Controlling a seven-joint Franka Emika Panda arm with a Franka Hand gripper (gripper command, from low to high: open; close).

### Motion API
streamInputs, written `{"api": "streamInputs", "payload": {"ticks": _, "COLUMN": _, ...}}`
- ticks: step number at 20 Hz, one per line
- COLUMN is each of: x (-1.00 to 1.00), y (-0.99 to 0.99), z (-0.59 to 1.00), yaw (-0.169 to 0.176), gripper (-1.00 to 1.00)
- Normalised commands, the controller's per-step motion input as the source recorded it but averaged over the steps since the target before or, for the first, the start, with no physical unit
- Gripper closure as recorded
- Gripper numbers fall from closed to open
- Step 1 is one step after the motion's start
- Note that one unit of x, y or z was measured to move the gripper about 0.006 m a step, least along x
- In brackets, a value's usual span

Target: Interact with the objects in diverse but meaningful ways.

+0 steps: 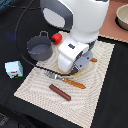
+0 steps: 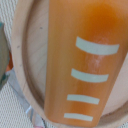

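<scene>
Low over the round tan plate, the tool hovers above the yellow ridged bread piece lying there; its grip is open. Next, likely a lift away.

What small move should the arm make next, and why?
Probably a short lift straight up. The wrist view is filled by the bread piece lying on the round plate, so the arm sits very low over it. The jaws are open, so the piece has been let go; rising would clear it.
</scene>
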Motion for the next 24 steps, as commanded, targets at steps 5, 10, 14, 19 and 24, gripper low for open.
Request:
{"api": "streamInputs", "payload": {"ticks": 5, "x": -0.69, "y": 0.52, "z": 0.48, "yaw": 0.020, "gripper": -1.00}}
{"api": "streamInputs", "payload": {"ticks": 10, "x": -0.94, "y": 0.45, "z": 0.32, "yaw": 0.025, "gripper": -1.00}}
{"api": "streamInputs", "payload": {"ticks": 14, "x": -1.00, "y": 0.28, "z": 0.06, "yaw": 0.040, "gripper": -1.00}}
{"api": "streamInputs", "payload": {"ticks": 19, "x": -1.00, "y": 0.23, "z": 0.00, "yaw": 0.032, "gripper": -1.00}}
{"api": "streamInputs", "payload": {"ticks": 24, "x": -1.00, "y": 0.17, "z": 0.00, "yaw": 0.021, "gripper": -1.00}}
